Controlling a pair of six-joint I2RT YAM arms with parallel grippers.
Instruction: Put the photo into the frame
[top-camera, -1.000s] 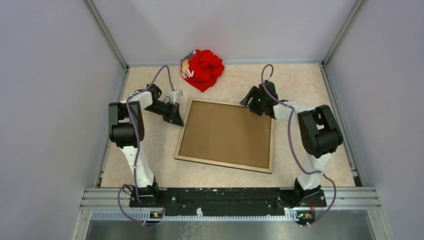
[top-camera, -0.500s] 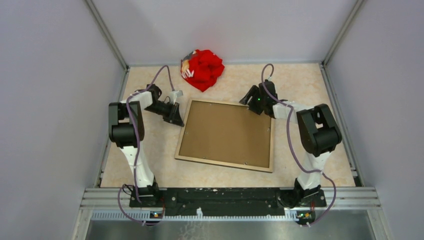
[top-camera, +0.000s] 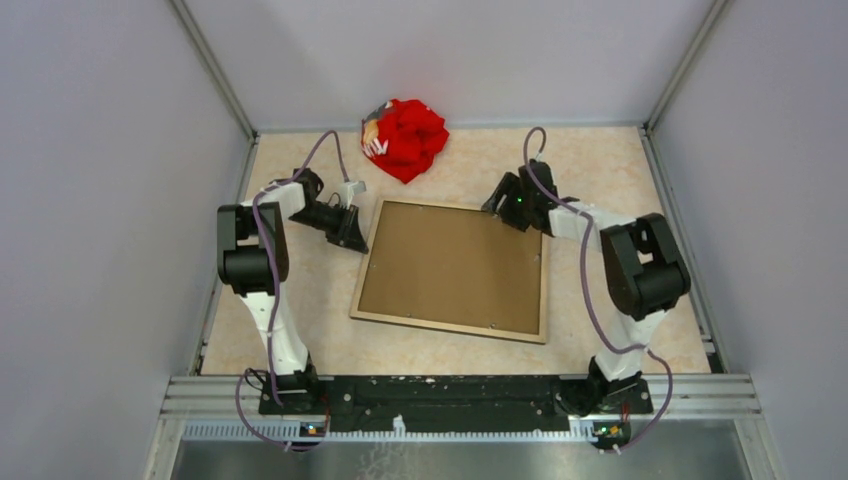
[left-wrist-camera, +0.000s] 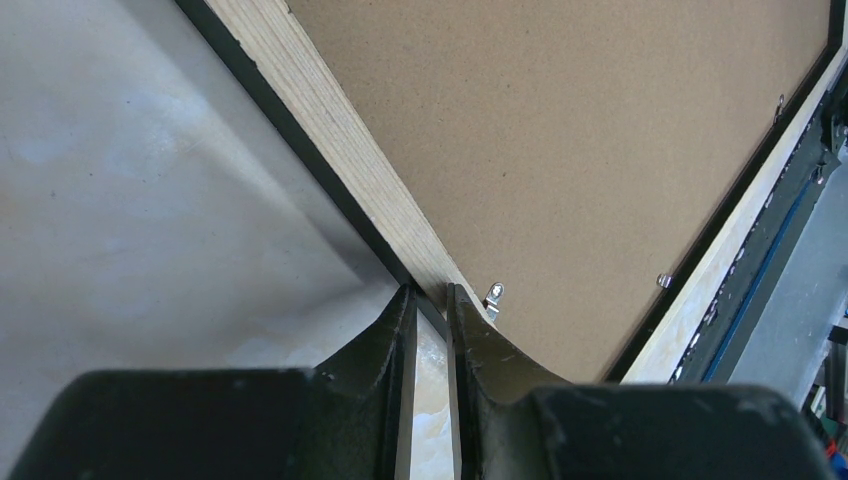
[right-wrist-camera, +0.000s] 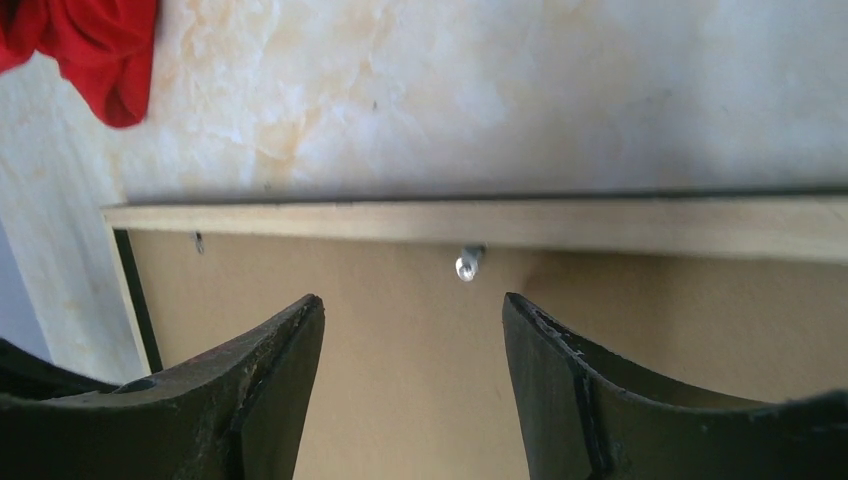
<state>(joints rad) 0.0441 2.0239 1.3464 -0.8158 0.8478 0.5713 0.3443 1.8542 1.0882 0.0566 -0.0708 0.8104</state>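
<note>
At mid-worktop, the frame is laid face down with the photo seated in it, board up.
On the left gripper the jaws are nearly closed at the frame's left edge, grip unverifiable; on the right gripper they are spread over a far-edge clip, best pressed squarely.

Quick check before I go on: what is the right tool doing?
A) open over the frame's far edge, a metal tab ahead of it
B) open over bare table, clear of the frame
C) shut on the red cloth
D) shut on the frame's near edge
A: in the right wrist view the right tool has its fingers spread wide, with a small metal tab and the frame rail just ahead between them.
</note>
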